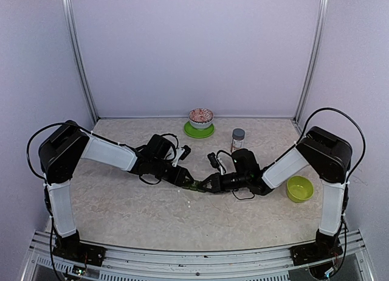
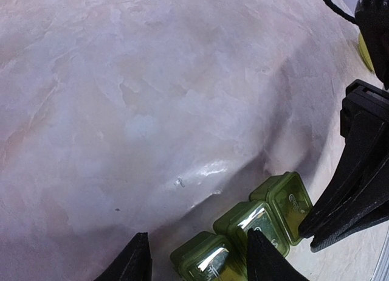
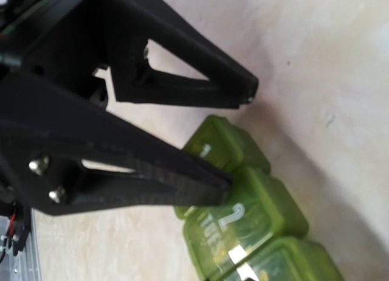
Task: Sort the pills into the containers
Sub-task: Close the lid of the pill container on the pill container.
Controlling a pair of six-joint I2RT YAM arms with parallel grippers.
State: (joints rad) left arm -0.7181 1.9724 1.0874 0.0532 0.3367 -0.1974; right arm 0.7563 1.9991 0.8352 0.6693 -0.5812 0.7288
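The containers [image 1: 196, 187] are a yellow-green strip of three joined square compartments, lids shut, lying mid-table. In the left wrist view the strip [image 2: 258, 223] runs up to the right. My left gripper [image 2: 199, 260] is open; its right finger [image 2: 262, 260] lies over the middle compartment and the near compartment sits between the fingers. My right gripper [image 3: 240, 137] is nearly closed at the strip's other end [image 3: 255, 214], its lower finger [image 3: 182, 183] across the first lid. A few tiny white specks, possibly pills, lie on the table beside the strip. In the top view both grippers, left [image 1: 185, 178] and right [image 1: 209, 183], meet at the strip.
A patterned bowl [image 1: 200, 117] on a green plate [image 1: 199, 133] stands at the back centre. A bottle with a grey cap [image 1: 237, 140] stands to its right. A lime-green bowl [image 1: 299, 188] sits by the right arm. Cables trail behind both wrists.
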